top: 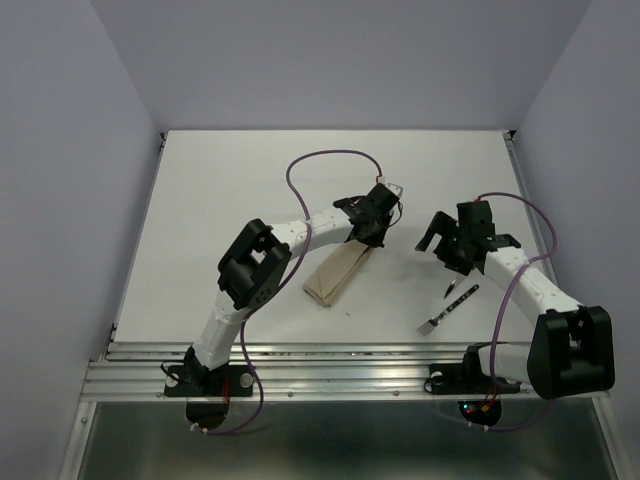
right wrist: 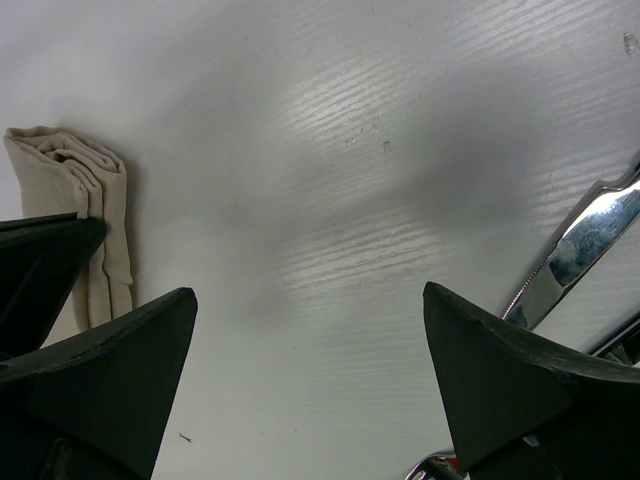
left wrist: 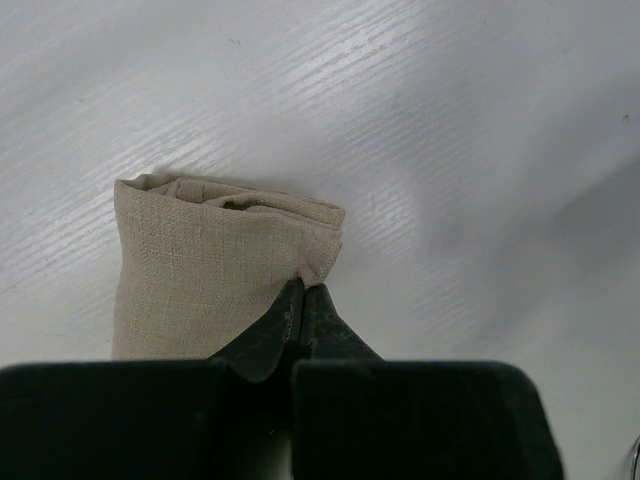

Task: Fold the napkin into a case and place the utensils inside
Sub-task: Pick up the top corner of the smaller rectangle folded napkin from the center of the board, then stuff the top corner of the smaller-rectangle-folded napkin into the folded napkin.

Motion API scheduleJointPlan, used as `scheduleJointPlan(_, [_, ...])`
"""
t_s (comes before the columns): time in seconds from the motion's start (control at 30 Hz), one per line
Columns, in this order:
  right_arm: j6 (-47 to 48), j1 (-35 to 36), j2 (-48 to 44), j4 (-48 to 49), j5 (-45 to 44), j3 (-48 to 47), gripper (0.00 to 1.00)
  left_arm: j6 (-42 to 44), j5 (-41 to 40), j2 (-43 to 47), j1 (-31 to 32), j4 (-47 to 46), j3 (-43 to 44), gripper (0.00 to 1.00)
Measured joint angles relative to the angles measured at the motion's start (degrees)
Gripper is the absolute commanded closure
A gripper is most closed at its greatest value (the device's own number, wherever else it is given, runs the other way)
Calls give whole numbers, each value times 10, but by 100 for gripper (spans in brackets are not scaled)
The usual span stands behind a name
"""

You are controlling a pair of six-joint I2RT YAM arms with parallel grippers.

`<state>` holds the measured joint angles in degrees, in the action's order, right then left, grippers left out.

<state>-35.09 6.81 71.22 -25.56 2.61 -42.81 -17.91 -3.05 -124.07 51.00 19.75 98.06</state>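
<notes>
The napkin (top: 335, 275), folded into a narrow beige case, lies slanted at the middle of the table. My left gripper (top: 372, 241) sits at its far end. In the left wrist view the left gripper (left wrist: 303, 287) is shut on the top right corner of the cloth (left wrist: 200, 270), which puckers at the tips. My right gripper (top: 441, 246) hovers open to the right of the case, with only bare table between its fingers (right wrist: 308, 292). The knife (top: 456, 287) and the fork (top: 447, 311) lie close together just in front of it. The knife's blade (right wrist: 575, 250) shows at the right edge of the right wrist view, and the folded napkin (right wrist: 70, 180) at the left.
The white table (top: 250, 180) is walled by pale panels at the back and both sides. A metal rail (top: 330, 375) runs along the near edge where both arm bases stand. A purple cable (top: 300, 170) loops above the left arm.
</notes>
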Motion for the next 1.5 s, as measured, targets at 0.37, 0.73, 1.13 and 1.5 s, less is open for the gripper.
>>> scheduleJointPlan(0.37, [0, 0, 0, 1, 2, 0, 0, 0, 7, 0, 0, -1, 0, 86])
scheduleJointPlan(0.73, [0, 0, 1, 1, 2, 0, 0, -1, 13, 0, 0, -1, 1, 85])
scheduleJointPlan(1.13, [5, 0, 1, 3, 10, 0, 1, -2, 16, 0, 0, -3, 1, 100])
scheduleJointPlan(1.5, [8, 71, 19, 37, 15, 0, 15, -32, 49, 47, -20, -66, -85, 100])
